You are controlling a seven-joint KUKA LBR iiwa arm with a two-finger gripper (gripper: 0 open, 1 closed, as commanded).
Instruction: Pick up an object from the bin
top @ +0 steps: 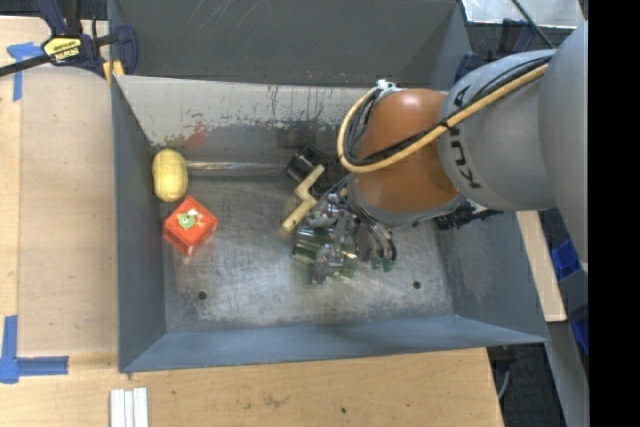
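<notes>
Uppermost is seen the arm's orange domed wrist cover [400,155]; the claw [335,240] is set below it over a small green-and-grey jumble [322,257] beside a pale tan stick [303,200], mid-floor of the grey metal bin [135,215]. Whether the claw is clenched cannot be told. A straight, steady lift is advised.

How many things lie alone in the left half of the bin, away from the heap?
2. A yellow lemon-shaped thing lies near the left wall; an orange block lies just in front of it. The heap under the arm may hide more.
</notes>
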